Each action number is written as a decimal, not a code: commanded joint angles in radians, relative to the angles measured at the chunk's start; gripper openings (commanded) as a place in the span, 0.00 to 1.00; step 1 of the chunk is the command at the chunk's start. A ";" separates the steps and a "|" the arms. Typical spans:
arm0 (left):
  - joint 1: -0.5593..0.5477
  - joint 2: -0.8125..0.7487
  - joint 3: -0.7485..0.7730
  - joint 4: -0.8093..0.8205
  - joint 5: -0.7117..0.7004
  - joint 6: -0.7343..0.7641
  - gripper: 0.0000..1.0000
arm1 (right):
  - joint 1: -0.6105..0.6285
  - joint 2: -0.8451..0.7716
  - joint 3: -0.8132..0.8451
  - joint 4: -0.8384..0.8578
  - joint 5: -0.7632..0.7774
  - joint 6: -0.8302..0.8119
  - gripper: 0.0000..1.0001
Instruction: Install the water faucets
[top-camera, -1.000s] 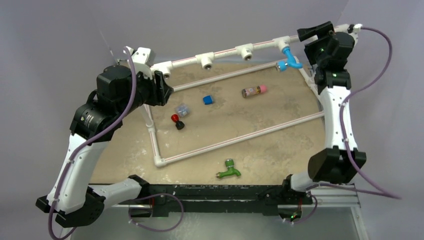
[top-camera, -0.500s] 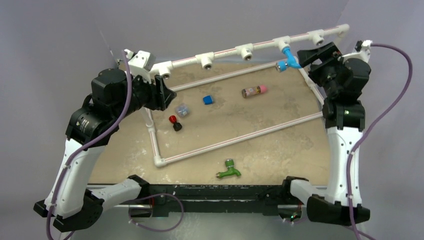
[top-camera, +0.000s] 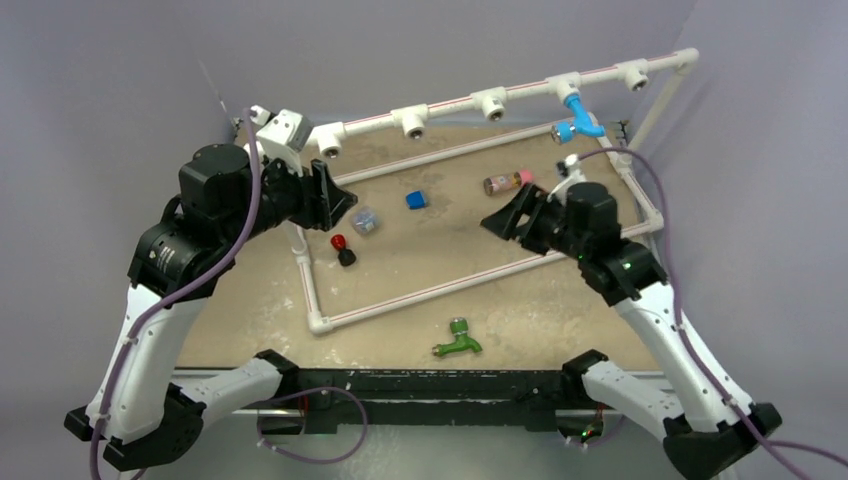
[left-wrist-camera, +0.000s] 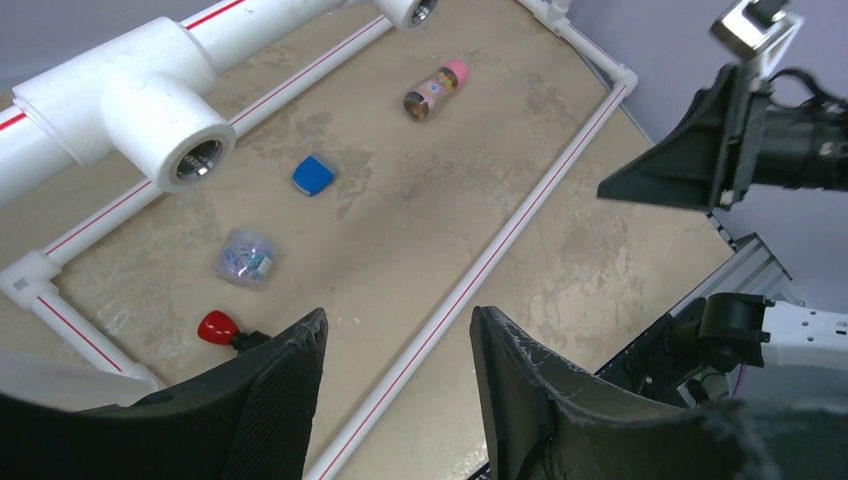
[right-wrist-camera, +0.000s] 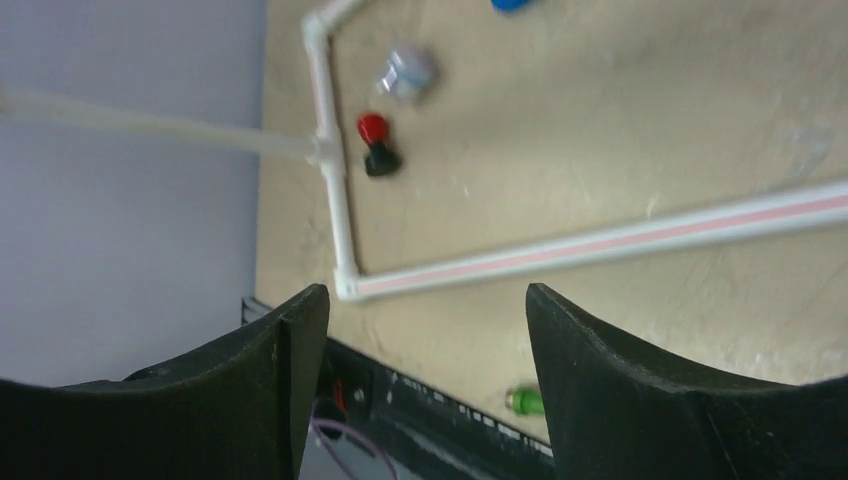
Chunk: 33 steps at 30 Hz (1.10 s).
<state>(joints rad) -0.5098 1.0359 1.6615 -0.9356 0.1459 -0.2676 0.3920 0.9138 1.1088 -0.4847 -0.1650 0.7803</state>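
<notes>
The green faucet (top-camera: 457, 340) lies on its side near the table's front edge, and its end (right-wrist-camera: 525, 400) shows between my right fingers. The light blue faucet (top-camera: 581, 114) hangs from a white T-fitting (top-camera: 567, 85) on the raised pipe at the far right. My right gripper (top-camera: 497, 222) (right-wrist-camera: 425, 300) hovers over the middle of the table, open and empty, pointing left. My left gripper (top-camera: 345, 203) (left-wrist-camera: 398, 320) is open and empty near the frame's left side. It sits just below an empty T-fitting (left-wrist-camera: 160, 110).
A white pipe frame (top-camera: 470, 272) lies on the tan tabletop. Inside it are a pink-capped brown cylinder (top-camera: 508, 182), a blue cap (top-camera: 416, 200), a small clear box (top-camera: 365, 220) and a red-and-black knob (top-camera: 342, 248). Three more empty T-fittings (top-camera: 413, 121) sit on the raised pipe.
My right arm has swung from the far right corner by the blue faucet down and left over the middle of the table. The left gripper has shifted slightly right.
</notes>
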 joint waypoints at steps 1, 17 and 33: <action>0.001 -0.015 -0.021 0.032 0.014 0.021 0.54 | 0.136 -0.001 -0.084 -0.037 0.132 0.103 0.73; -0.037 -0.023 -0.034 0.023 0.034 0.038 0.58 | 0.634 0.376 -0.161 -0.187 0.536 0.320 0.72; -0.044 -0.031 -0.121 0.025 0.225 0.004 0.64 | 0.721 0.540 -0.264 -0.085 0.502 0.333 0.69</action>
<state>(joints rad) -0.5468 1.0088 1.5574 -0.9302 0.2955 -0.2474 1.1030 1.4231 0.8616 -0.5869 0.3046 1.0889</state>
